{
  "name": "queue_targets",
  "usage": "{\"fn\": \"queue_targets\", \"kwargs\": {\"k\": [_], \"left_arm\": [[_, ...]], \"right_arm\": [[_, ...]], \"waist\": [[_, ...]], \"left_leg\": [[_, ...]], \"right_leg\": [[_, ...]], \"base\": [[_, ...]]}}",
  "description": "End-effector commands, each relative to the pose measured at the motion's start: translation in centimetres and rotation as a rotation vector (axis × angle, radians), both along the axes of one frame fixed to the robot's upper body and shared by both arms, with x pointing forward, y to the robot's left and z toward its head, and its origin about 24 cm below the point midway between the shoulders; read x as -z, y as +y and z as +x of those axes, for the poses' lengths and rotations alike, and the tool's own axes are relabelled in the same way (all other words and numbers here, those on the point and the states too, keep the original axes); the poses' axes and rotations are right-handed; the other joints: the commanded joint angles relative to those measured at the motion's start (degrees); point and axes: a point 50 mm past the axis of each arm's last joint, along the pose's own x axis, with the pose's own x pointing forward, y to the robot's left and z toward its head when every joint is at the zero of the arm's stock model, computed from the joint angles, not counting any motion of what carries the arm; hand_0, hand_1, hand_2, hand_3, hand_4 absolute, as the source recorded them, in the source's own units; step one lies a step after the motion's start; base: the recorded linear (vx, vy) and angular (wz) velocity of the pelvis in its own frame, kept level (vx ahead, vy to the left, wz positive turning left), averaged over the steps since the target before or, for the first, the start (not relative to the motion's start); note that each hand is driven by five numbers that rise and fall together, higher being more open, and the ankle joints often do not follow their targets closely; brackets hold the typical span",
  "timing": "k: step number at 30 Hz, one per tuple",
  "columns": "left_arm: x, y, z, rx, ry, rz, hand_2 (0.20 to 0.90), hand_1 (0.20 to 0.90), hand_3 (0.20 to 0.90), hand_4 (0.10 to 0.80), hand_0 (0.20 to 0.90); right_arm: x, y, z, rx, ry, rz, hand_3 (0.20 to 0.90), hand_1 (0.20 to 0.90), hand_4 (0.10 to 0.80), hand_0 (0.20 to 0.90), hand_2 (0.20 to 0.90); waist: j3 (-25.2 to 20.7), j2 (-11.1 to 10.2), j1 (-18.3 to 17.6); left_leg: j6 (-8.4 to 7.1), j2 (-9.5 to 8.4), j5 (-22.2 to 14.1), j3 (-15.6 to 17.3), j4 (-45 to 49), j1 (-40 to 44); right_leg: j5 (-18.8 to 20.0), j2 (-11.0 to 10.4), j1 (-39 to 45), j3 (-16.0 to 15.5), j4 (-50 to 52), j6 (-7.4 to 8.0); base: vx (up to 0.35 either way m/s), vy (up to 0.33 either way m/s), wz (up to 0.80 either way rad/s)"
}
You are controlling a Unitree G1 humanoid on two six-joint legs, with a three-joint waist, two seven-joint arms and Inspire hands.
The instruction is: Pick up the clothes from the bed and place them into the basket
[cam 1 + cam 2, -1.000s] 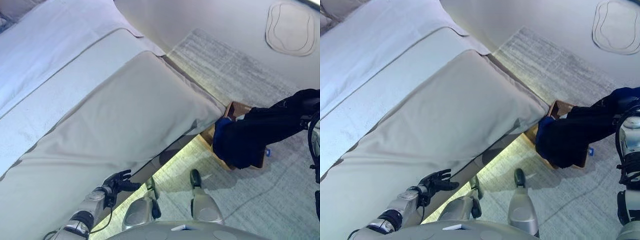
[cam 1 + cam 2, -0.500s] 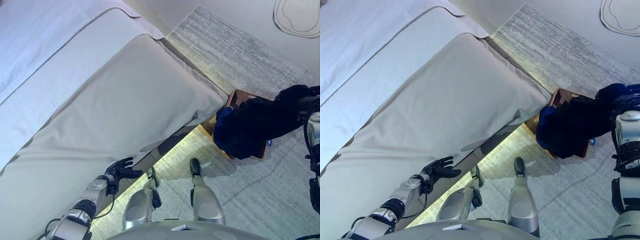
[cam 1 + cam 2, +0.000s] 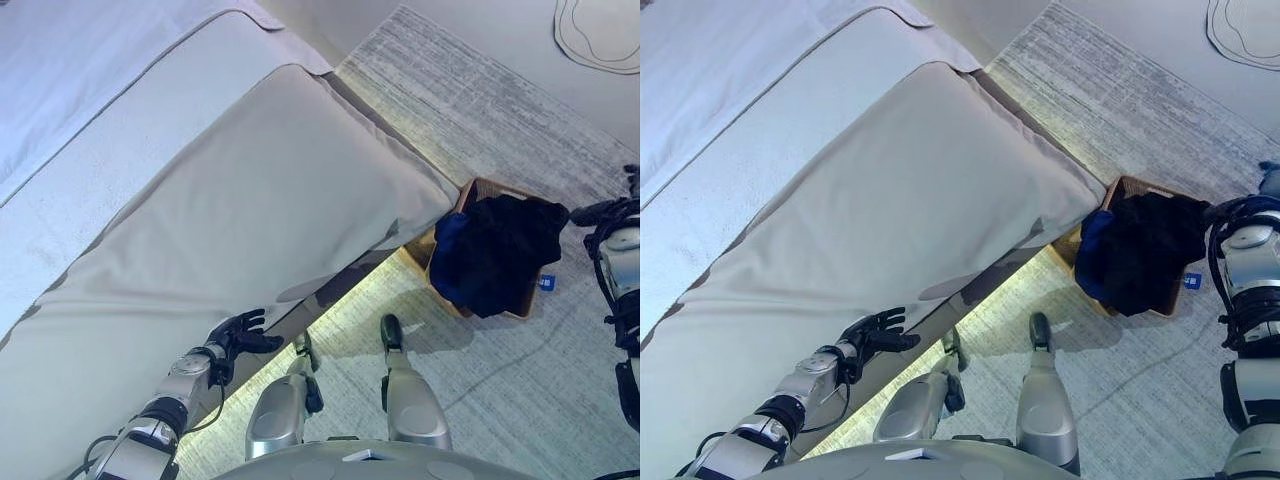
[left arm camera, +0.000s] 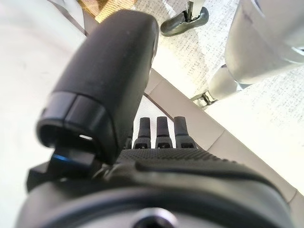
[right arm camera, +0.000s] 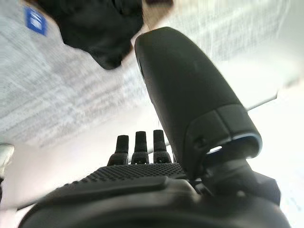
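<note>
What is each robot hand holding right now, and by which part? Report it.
Nothing is held. The right robot hand is empty, fingers straight; the dark clothes lie in the basket. The left robot hand hangs open by the bed.

Dark clothes (image 3: 497, 250) heaped in basket (image 3: 524, 305) on rug beside bed (image 3: 230, 210). Left hand (image 3: 236, 333) spread at mattress edge.

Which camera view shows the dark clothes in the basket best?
The left eye view: the dark clothes show whole, heaped in the basket on the rug. The right eye view shows nearly the same. The right wrist view catches only an edge; the left wrist view shows none.
</note>
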Motion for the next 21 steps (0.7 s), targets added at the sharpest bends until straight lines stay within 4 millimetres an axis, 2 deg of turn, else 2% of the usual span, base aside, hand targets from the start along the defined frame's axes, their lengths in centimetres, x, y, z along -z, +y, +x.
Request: {"fn": "queue_targets", "kwargs": {"k": [1, 2, 4, 5, 7, 11, 15, 21], "left_arm": [[0.6, 2.2, -1.9, -0.035, 0.046, 0.042, 0.900, 0.900, 0.900, 0.800, 0.900], [0.7, 2.2, -2.0, -0.036, 0.051, 0.043, 0.900, 0.900, 0.900, 0.800, 0.900], [1.1, 2.1, -2.6, -0.051, 0.071, 0.042, 0.900, 0.900, 0.900, 0.800, 0.900], [1.2, 2.1, -3.0, -0.053, 0.081, 0.041, 0.900, 0.900, 0.900, 0.800, 0.900], [1.9, 2.1, -4.1, -0.065, 0.116, 0.043, 0.900, 0.900, 0.900, 0.800, 0.900], [3.5, 1.8, -6.7, -0.071, 0.194, 0.056, 0.900, 0.900, 0.900, 0.800, 0.900], [4.4, 1.5, -8.3, -0.045, 0.253, 0.085, 0.900, 0.900, 0.900, 0.800, 0.900], [4.8, 1.5, -9.3, -0.025, 0.317, 0.065, 0.900, 0.900, 0.900, 0.800, 0.900]], "right_arm": [[0.6, 0.4, -0.4, -0.093, 0.004, -0.039, 0.900, 0.900, 0.800, 0.900, 0.900], [2.1, 1.0, -0.6, -0.117, 0.019, 0.006, 0.900, 0.900, 0.800, 0.900, 0.900], [7.2, 3.3, -1.8, -0.198, 0.071, 0.188, 0.900, 0.900, 0.800, 0.900, 0.900], [8.8, 4.0, -2.6, -0.214, 0.084, 0.238, 0.900, 0.900, 0.800, 0.900, 0.900], [13.7, 6.3, -5.0, -0.240, 0.115, 0.433, 0.900, 0.900, 0.800, 0.900, 0.900], [21.2, 10.3, -10.1, -0.179, 0.207, 0.657, 0.900, 0.900, 0.800, 0.900, 0.900], [25.6, 13.5, -14.1, -0.163, 0.391, 0.732, 0.900, 0.900, 0.800, 0.900, 0.900], [27.9, 14.7, -17.5, -0.162, 0.633, 0.764, 0.900, 0.900, 0.800, 0.900, 0.900]], "waist": [[-5.2, -4.2, 0.1], [-5.5, -4.4, 0.0], [-6.4, -5.0, -0.2], [-6.8, -5.2, -0.2], [-8.3, -5.7, -0.4], [-11.5, -6.3, -0.5], [-14.1, -6.3, 0.0], [-15.7, -6.2, 1.0]], "left_leg": [[-0.21, -3.55, -8.0, -3.1, 1.7, 1.5], [-0.23, -3.49, -8.0, -3.0, 1.5, 1.9], [-0.10, -3.55, -8.1, -3.1, 1.1, 3.1], [-0.03, -3.55, -8.1, -3.1, 1.0, 3.5], [0.20, -3.56, -8.6, -3.0, 0.9, 5.0], [0.80, -3.70, -9.6, -2.4, 0.9, 8.2], [1.64, -4.04, -10.5, -2.5, 0.5, 11.0], [2.66, -4.81, -11.2, -3.9, 0.1, 12.8]], "right_leg": [[-4.2, 2.1, -1.8, -7.1, 2.2, -2.22], [-4.2, 2.1, -1.5, -7.2, 2.1, -2.18], [-4.2, 2.0, -0.1, -7.4, 1.8, -2.04], [-4.3, 2.0, 0.3, -7.5, 1.8, -2.00], [-4.6, 1.9, 1.8, -7.7, 1.8, -1.92], [-5.3, 2.1, 5.1, -8.0, 1.7, -2.02], [-6.2, 2.3, 8.3, -7.9, 1.7, -2.12], [-7.1, 2.4, 10.4, -7.9, 2.3, -2.01]], "base": [[0.033, 0.046, 0.04], [0.057, 0.065, 0.03], [0.091, 0.076, 0.03], [0.105, 0.103, 0.03], [0.132, 0.125, 0.04], [0.173, 0.148, 0.07], [0.136, 0.172, 0.01], [0.060, 0.130, 0.03]]}}
